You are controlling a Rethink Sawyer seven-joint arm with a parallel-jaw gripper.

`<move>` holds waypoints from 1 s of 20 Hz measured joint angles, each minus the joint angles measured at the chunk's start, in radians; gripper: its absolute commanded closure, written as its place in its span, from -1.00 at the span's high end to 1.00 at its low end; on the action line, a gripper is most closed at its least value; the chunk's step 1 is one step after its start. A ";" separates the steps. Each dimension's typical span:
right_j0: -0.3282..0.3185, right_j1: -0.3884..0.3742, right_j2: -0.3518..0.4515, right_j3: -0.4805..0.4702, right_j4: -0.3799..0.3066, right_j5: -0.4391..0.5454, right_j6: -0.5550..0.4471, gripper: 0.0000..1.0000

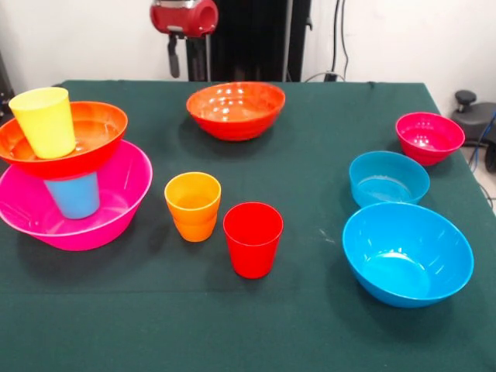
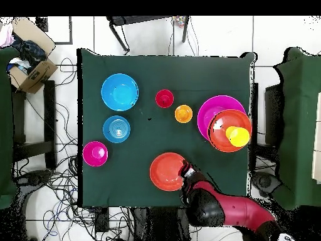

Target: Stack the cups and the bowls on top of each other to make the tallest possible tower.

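Observation:
The tower stands at the left of the front view: a large pink bowl [image 1: 116,209] holds a light blue cup [image 1: 74,195], an orange-red bowl [image 1: 93,128] rests on that cup, and a yellow cup [image 1: 44,120] stands in it. An orange cup [image 1: 193,205] and a red cup [image 1: 253,239] stand upright on the cloth. The second orange-red bowl [image 1: 235,110] sits at the far middle. My gripper [image 1: 186,58] hangs behind that bowl; in the overhead view the gripper [image 2: 187,171] is at the bowl's [image 2: 164,171] rim. It holds nothing I can see.
A small magenta bowl [image 1: 429,137], a small blue bowl [image 1: 388,178] and a large blue bowl [image 1: 408,253] sit open side up on the right of the green table [image 1: 310,155]. A cardboard box [image 2: 28,63] lies on the floor beside the table.

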 measured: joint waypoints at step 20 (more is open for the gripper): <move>0.028 -0.057 0.227 -0.262 -0.057 0.291 -0.037 1.00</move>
